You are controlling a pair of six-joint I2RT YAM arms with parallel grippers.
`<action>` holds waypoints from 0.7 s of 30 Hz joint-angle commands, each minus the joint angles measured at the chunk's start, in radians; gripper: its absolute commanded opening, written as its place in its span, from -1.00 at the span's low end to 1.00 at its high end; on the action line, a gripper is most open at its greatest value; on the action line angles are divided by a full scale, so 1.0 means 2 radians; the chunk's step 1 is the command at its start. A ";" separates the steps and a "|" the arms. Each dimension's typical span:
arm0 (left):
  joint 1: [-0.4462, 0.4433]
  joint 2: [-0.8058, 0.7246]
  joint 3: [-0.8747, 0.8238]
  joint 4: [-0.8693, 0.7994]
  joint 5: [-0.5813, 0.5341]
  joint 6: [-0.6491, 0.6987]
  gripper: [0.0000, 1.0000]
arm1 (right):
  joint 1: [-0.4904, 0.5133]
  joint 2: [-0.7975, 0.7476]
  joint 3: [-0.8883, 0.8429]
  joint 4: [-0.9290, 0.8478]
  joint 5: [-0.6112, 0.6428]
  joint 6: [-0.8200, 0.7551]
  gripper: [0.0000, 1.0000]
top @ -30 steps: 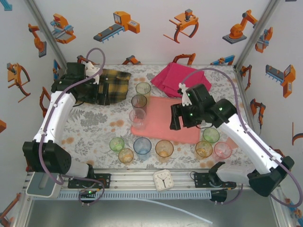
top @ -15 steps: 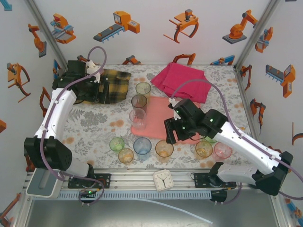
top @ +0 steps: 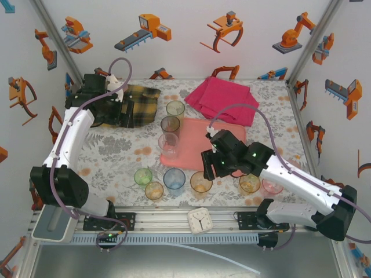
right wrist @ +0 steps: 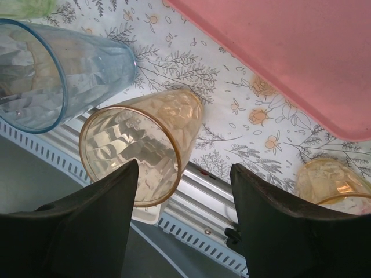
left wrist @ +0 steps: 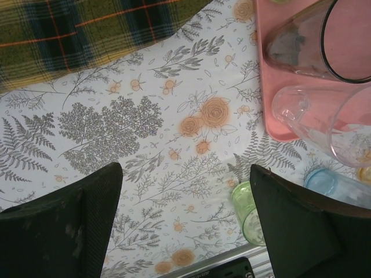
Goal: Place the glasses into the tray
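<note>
Glasses (top: 174,178) stood along the near desk (top: 116,156), some on the tray (top: 194,136); probably light, slick and thin-walled, best pinched across the wall. Right claw (right wrist: 182,174) hung angled down over the amber glass (right wrist: 139,153), half-parted, empty; left claw (left wrist: 185,171) gaped wide, empty, beside the plaid cloth (left wrist: 87,35)

The right tool (right wrist: 182,169), jaws apart, hovers over an amber glass (right wrist: 139,152).
</note>
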 commanded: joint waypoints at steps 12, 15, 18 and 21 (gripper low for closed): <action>0.001 0.026 0.031 -0.010 0.006 0.006 0.63 | 0.020 0.014 -0.004 0.007 0.033 0.013 0.14; 0.001 0.021 0.029 -0.009 0.004 0.012 0.63 | 0.022 0.021 -0.010 0.012 0.034 0.012 0.12; 0.001 0.016 0.028 -0.012 -0.001 0.015 0.63 | 0.025 0.026 -0.014 0.015 0.043 0.010 0.04; 0.001 0.012 0.024 -0.012 -0.004 0.014 0.63 | 0.026 0.024 -0.021 0.023 0.050 0.010 -0.01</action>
